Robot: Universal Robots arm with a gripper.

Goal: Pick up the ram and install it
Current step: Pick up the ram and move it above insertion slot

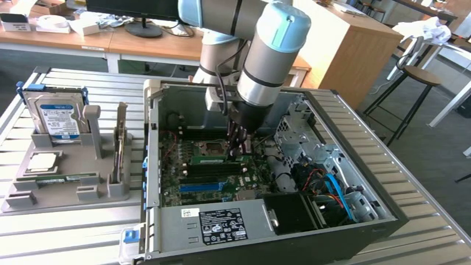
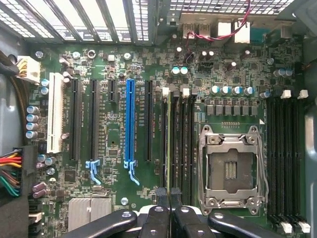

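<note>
The ram is a thin green stick held on edge just above the memory slots beside the empty processor socket, inside the open computer case. Seen edge-on in the wrist view, the ram is a pale line running along a black slot. My gripper reaches down into the case, at the stick's end on the exterior view's right. In the wrist view the gripper has its two black fingertips drawn close together, with the stick's end in the narrow gap between them.
The socket and more black memory slots lie close by, with a blue expansion slot further off. Cables and a power supply crowd the case. Outside, a grey holder carries a hard drive, a silver processor chip and an upright card.
</note>
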